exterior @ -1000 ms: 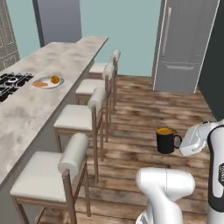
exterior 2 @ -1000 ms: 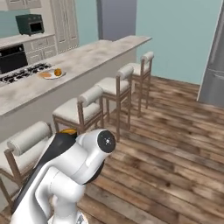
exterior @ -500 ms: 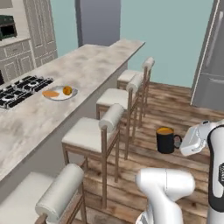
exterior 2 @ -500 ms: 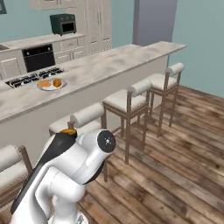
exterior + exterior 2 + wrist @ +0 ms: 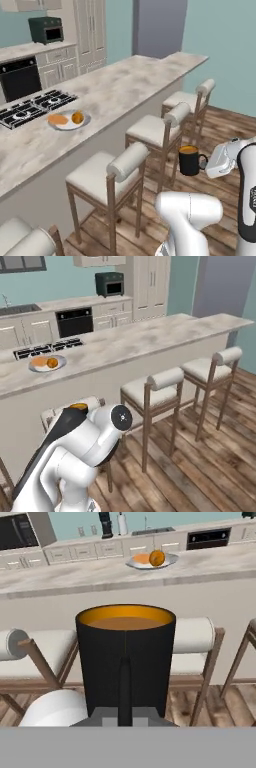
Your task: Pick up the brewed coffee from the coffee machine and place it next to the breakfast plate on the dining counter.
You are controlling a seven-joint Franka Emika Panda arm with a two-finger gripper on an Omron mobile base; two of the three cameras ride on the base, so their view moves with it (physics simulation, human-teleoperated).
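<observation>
The brewed coffee (image 5: pixel 189 160), a black mug with an orange-brown surface, hangs in the air over the wooden floor in front of the stools. My gripper (image 5: pixel 206 162) is shut on its handle from the right. In the hand view the mug (image 5: pixel 125 662) is close and upright, with its handle facing the camera and the gripper (image 5: pixel 125 716) below it. The breakfast plate (image 5: pixel 68 120) with pastries lies on the dining counter (image 5: pixel 130 85) beside the black hob (image 5: pixel 30 107). It appears ahead of the mug as the plate (image 5: pixel 150 560) on the counter (image 5: pixel 75 577). The coffee machine (image 5: pixel 105 523) stands far back.
Several white-cushioned wooden stools (image 5: pixel 150 131) line the counter's near side between me and the plate. A stool's back (image 5: pixel 197 634) is right behind the mug. A paper-towel roll (image 5: pixel 121 523) stands beside the machine. The black oven (image 5: pixel 73 321) and cabinets fill the far wall.
The base has driven on and turned towards the counter, so the whole scene shifted and the plate and stools look nearer. The mug stays in the gripper in the same pose.
</observation>
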